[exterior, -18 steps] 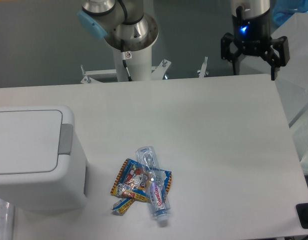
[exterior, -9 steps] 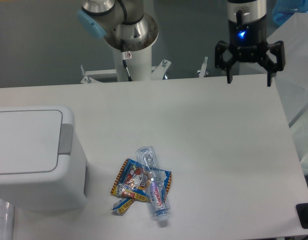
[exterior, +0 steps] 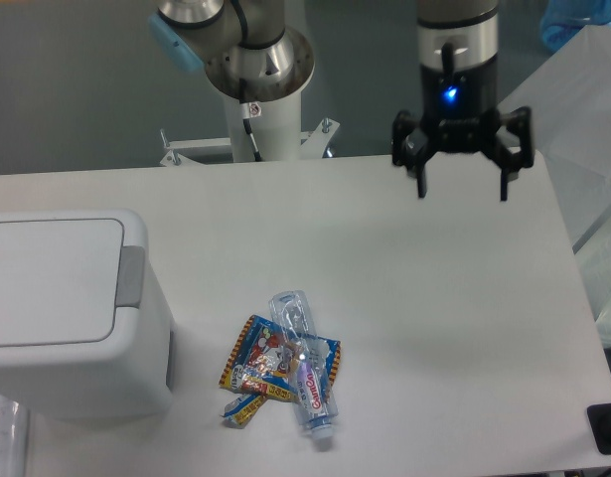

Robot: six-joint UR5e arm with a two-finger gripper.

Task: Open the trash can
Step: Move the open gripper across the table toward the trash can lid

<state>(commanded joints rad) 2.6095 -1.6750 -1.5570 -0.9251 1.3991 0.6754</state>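
The claw (exterior: 462, 189) hangs wide open and holds nothing; the trash can (exterior: 72, 318) sits far off to its side and nearer the front of the desk (exterior: 434, 298), lid shut; go high over the wrappers (exterior: 270, 366) and bottle (exterior: 305, 368), then press the grey tab (exterior: 132, 275) gently.

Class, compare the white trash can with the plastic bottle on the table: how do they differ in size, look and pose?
Size: the trash can is far bigger than the plastic bottle.
Look: the trash can is opaque white with a grey push tab; the bottle is clear with a printed label.
Pose: the trash can stands upright with its lid shut; the bottle lies on its side across a snack wrapper.
Both rest on the white table.
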